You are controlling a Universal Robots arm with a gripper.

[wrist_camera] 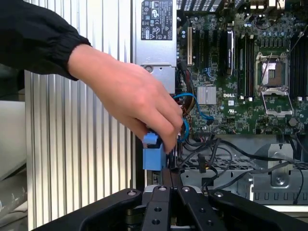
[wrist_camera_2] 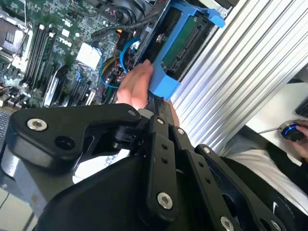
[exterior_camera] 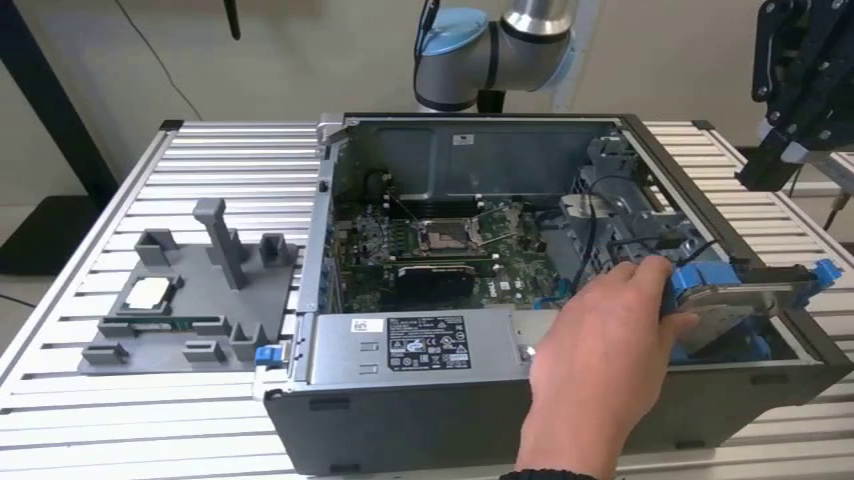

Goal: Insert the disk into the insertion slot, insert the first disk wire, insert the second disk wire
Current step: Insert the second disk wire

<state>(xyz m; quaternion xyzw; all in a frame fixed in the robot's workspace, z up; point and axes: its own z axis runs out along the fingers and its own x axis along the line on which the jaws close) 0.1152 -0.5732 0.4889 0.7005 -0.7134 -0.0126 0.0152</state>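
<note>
A person's hand (exterior_camera: 614, 310) grips the flat silver-grey disk in its bright blue plastic carrier frame (exterior_camera: 727, 300) at the lower right of the exterior view, angling it over the open grey computer case (exterior_camera: 400, 390). The black gripper (wrist_camera: 168, 202) is closed.

Even, soft indoor light is falling across my workspace; shadows are staying faint. The table (exterior_camera: 200, 160) slats are glaring pale in the second wrist view. My gripper (wrist_camera_2: 159, 159) housing is showing dark and slightly blurred close up.
</note>
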